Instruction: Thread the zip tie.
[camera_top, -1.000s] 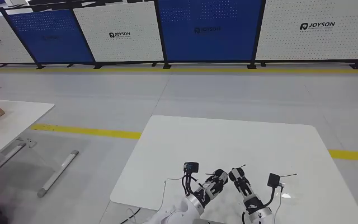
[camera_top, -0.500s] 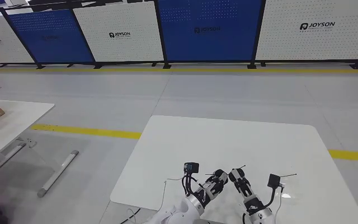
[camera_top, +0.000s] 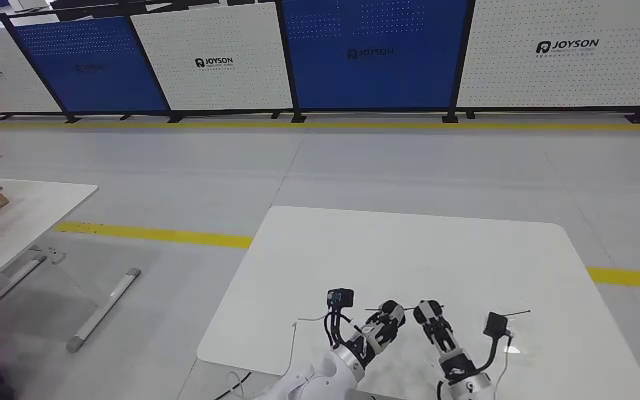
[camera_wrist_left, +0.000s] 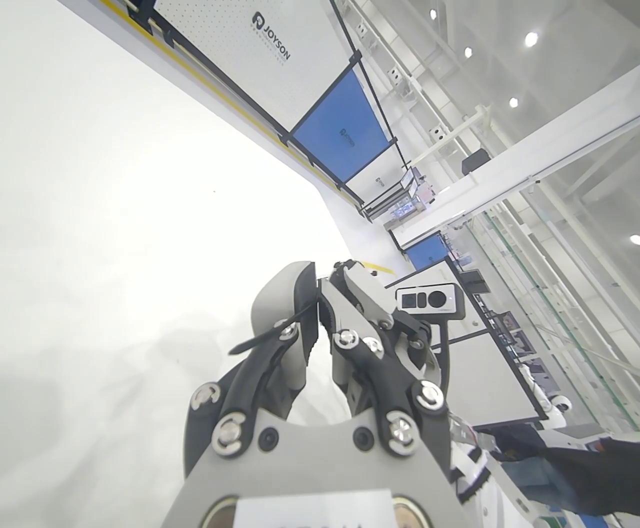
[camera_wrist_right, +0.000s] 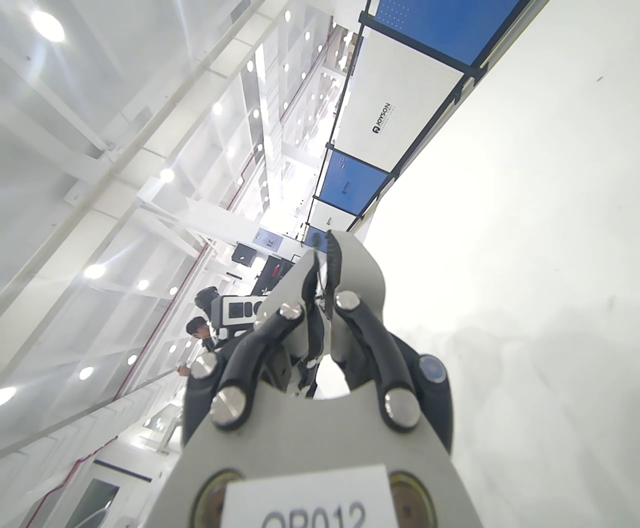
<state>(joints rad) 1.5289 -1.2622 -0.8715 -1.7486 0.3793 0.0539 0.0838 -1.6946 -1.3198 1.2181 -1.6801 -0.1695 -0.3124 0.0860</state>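
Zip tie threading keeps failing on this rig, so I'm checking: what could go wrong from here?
The left gripper pinches the zip tie only at its fingertips, so the thin strap could slip or twist. The right gripper sits very close, so the fingers might bump while aligning. Both work near the front edge of the table; a dropped tie may fall off.

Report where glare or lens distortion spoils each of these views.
Top view: even light, white table readable. Left wrist view: tabletop glares near white, the dark zip tie stands out against it; partition panels lean with the wide lens. Right wrist view: ceiling lamps flare.
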